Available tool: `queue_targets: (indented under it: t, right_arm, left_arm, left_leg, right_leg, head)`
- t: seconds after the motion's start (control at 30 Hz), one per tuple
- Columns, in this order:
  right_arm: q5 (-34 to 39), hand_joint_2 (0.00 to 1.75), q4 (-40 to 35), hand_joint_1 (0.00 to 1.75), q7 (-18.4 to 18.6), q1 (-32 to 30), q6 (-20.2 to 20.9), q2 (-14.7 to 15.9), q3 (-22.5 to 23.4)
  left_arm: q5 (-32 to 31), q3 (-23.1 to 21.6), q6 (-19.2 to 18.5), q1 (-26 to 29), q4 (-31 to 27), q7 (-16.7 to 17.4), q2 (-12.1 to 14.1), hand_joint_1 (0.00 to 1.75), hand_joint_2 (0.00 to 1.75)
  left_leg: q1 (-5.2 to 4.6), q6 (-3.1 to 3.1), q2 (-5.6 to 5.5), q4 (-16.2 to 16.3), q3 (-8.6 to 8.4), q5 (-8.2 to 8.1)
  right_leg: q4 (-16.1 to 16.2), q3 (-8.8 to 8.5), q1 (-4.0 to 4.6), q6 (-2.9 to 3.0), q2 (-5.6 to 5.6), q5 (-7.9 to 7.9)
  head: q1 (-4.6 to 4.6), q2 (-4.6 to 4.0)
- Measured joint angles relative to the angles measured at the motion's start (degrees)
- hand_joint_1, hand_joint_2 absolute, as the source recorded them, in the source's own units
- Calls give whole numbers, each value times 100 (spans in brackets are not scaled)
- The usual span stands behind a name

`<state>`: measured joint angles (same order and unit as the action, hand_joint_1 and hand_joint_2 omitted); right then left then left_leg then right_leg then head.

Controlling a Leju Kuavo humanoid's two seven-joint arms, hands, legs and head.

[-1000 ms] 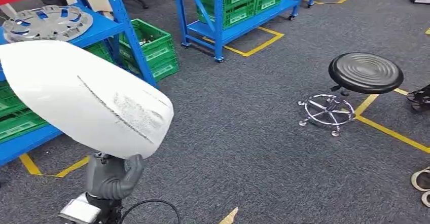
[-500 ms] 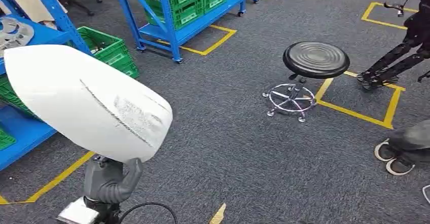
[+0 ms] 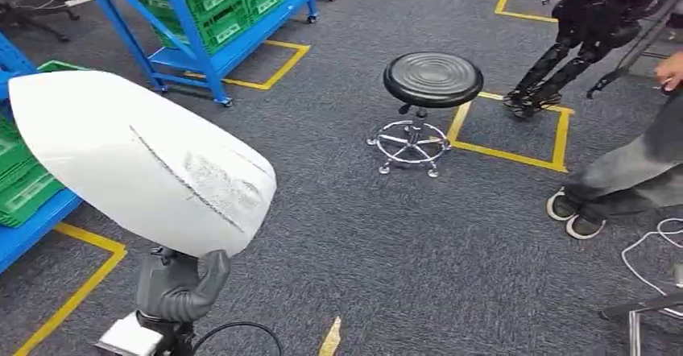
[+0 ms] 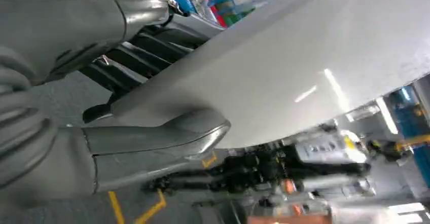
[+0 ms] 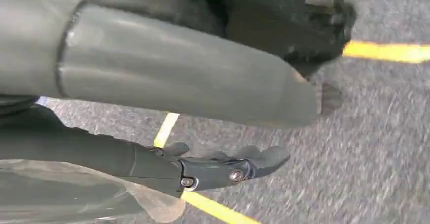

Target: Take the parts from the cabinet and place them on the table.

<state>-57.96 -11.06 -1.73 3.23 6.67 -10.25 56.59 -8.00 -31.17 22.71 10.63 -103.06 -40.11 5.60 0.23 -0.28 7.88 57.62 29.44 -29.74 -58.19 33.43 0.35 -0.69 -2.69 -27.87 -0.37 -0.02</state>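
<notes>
The left hand point(image 3: 179, 282) grasps the large white smooth plastic shell part point(image 3: 141, 159) from below, raised in front of the body, probably so it clears the floor. The right hand point(image 5: 223, 168) hangs released, holding nothing. Beyond the part stands a black round stool point(image 3: 432, 80); further left of the stool, blue metal shelves point(image 3: 201, 50).

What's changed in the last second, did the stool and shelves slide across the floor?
No, the robot turned, so the whole view swung: the black round stool and blue metal shelves drifted leftward, and a person's shoes came into view. The left robot hand still holds the large white curved panel.
</notes>
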Motion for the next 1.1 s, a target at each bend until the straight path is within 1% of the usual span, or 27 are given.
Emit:
queue_targets:
  t: [0.03,0.07,0.1,0.13,0.2,0.23,0.3,0.33,0.37,0.4,0.47,0.53,0.57,0.6,0.67,0.7,0.73,0.77,0.8,0.83,0.87,0.9,0.93,0.97,1.03,1.07,1.1]
  right_arm:
    - [-4,0,0,0,16,-15,0,0,0]
    - [-15,0,0,0,16,-25,0,0,0]
    - [-20,0,0,0,14,-21,-4,0,2]
    - [-28,0,0,0,7,-2,-4,0,0]
    - [-42,0,0,0,38,-1,-4,0,0]
    - [-61,0,0,0,59,-11,-2,0,0]
    - [-94,0,0,0,48,-25,-13,0,0]
    - [-98,0,0,0,27,-26,-17,0,0]
    - [-101,0,0,0,18,-22,-17,0,0]
    - [-109,0,0,0,9,-9,-20,0,0]
    - [-133,0,-2,0,-11,-5,-41,0,0]
    - [-164,0,0,0,-8,-44,-70,0,0]
    - [-179,0,0,0,-6,-62,-74,7,0]
    - [-186,0,0,0,-13,-62,-85,7,0]
    - [-225,0,-2,0,-92,-29,-155,7,0]
    - [-262,0,-2,0,-148,-24,-282,7,-2]
    - [-366,0,-2,0,-172,-27,-447,7,-6]
    - [-468,0,-2,0,-192,-38,-685,7,-20]
    - [-588,0,-4,0,-218,-54,-961,7,-68]
    - [-593,0,-4,0,-270,-63,-1171,28,-96]
    - [-557,0,-4,0,-301,-59,-1222,39,-94]
    - [-492,0,-7,0,-336,-39,-1239,50,-92]
    - [-416,0,-9,0,-367,-18,-1241,61,-87]
    - [-360,0,-11,0,-391,-20,-1244,66,-83]
    - [-315,0,-11,0,-402,-51,-1241,81,-66]
    - [-302,0,-13,0,-404,-55,-1241,81,-52]
    - [-286,0,-13,0,-408,-71,-1239,83,-41]
  left_arm:
    - [38,-2,-4,-3,-2,0,-7,175,175]
    - [90,-4,-13,-2,-4,0,-7,175,175]
    - [92,-2,-13,3,-4,0,-9,175,175]
    - [79,4,11,29,4,0,-9,175,175]
    - [48,15,44,62,35,0,-9,175,175]
    - [88,20,39,73,48,0,-11,175,175]
    - [92,28,6,74,59,0,-17,175,175]
    - [92,31,7,73,70,0,-24,175,175]
    - [129,31,-4,75,83,0,-39,175,175]
    - [208,35,-50,85,92,0,-52,175,175]
    - [230,72,-133,96,107,4,-94,175,175]
    - [214,122,-142,85,138,2,-135,175,175]
    - [252,144,-177,79,149,2,-175,175,175]
    - [276,164,-214,77,155,2,-192,175,175]
    - [276,223,-359,69,171,0,-236,175,175]
    - [289,247,-472,47,212,2,-240,175,175]
    - [308,277,-572,10,262,2,-255,175,175]
    - [315,297,-632,-23,304,2,-291,175,175]
    - [306,332,-693,-60,359,2,-335,175,175]
    - [258,378,-726,-88,422,2,-383,175,175]
    - [221,411,-732,-104,459,2,-415,175,175]
    - [197,455,-734,-108,498,2,-437,175,175]
    - [193,487,-734,-106,524,2,-455,175,175]
    - [190,520,-732,-108,547,2,-470,175,175]
    - [182,551,-730,-117,590,2,-513,175,175]
    - [179,555,-728,-124,610,2,-527,175,175]
    - [177,568,-715,-137,630,2,-531,175,175]
  left_leg:
    - [26,-49,-53,29,4,-60]
    - [45,-61,-377,180,50,-193]
    - [53,-61,-546,465,168,-380]
    - [52,-63,-671,1027,417,-655]
    - [41,-60,-732,1806,805,-910]
    - [36,-47,-736,1853,852,-828]
    - [31,-2,-764,1288,644,-354]
    - [31,34,-889,689,395,-1]
    - [38,70,-1187,260,239,163]
    - [62,77,-1396,179,213,107]
    - [14,63,-1302,105,202,86]
    - [10,139,-1188,51,180,118]
    - [53,180,-1048,-18,146,159]
    - [48,194,-1004,-42,134,163]
    - [31,225,-798,-44,144,163]
    - [27,225,-679,-43,150,157]
    - [27,224,-599,-43,153,156]
    - [28,222,-532,-42,151,154]
    - [30,210,-460,-41,149,146]
    - [32,192,-380,-40,138,134]
    - [34,168,-320,-39,119,119]
    - [14,131,-254,-36,90,97]
    - [-26,84,-202,-9,96,66]
    - [-25,58,-161,-16,80,72]
    - [-5,7,-33,-38,41,64]
    - [20,-49,-34,-24,19,21]
    - [47,-79,-357,70,42,-70]
  right_leg:
    - [55,-34,-54,68,84,44]
    - [56,-33,-51,93,138,52]
    - [56,-32,-51,115,186,59]
    - [55,-30,-46,133,284,61]
    - [52,-28,-26,151,451,65]
    - [52,-37,-19,152,540,66]
    - [41,-53,-9,151,706,66]
    - [31,-64,-8,149,804,65]
    - [14,-55,-20,144,872,64]
    - [-19,-10,-1,102,941,67]
    - [-23,79,-74,22,1064,101]
    - [22,161,-89,-75,1188,134]
    - [-30,167,-93,-74,1123,105]
    - [-166,241,-60,-86,855,6]
    - [-1047,695,-69,-141,425,-444]
    - [-1527,934,-82,-169,343,-635]
    - [-1768,1045,-97,-191,314,-681]
    - [-1748,1027,-113,-205,299,-619]
    - [-1504,883,-131,-215,277,-450]
    - [-975,576,-146,-219,215,-195]
    - [-441,254,-146,-217,65,4]
    - [-1,11,-124,-216,-300,7]
    - [47,-70,-73,-139,-275,0]
    - [39,-36,-70,-91,-191,12]
    - [33,-2,-39,-40,-72,3]
    - [71,-39,-61,16,1,28]
    - [77,-51,-76,42,65,40]
  head:
    - [-2,0]
    - [-39,0]
    - [-44,0]
    - [-61,0]
    - [-61,0]
    - [-57,0]
    - [-59,0]
    - [-59,0]
    - [-57,0]
    - [-37,0]
    - [-41,0]
    - [-46,0]
    - [-48,2]
    - [-33,2]
    - [13,0]
    - [13,0]
    - [15,0]
    - [15,2]
    - [18,0]
    - [18,0]
    - [15,0]
    - [22,0]
    - [16,0]
    - [-2,0]
    - [7,0]
    - [7,2]
    - [-20,0]
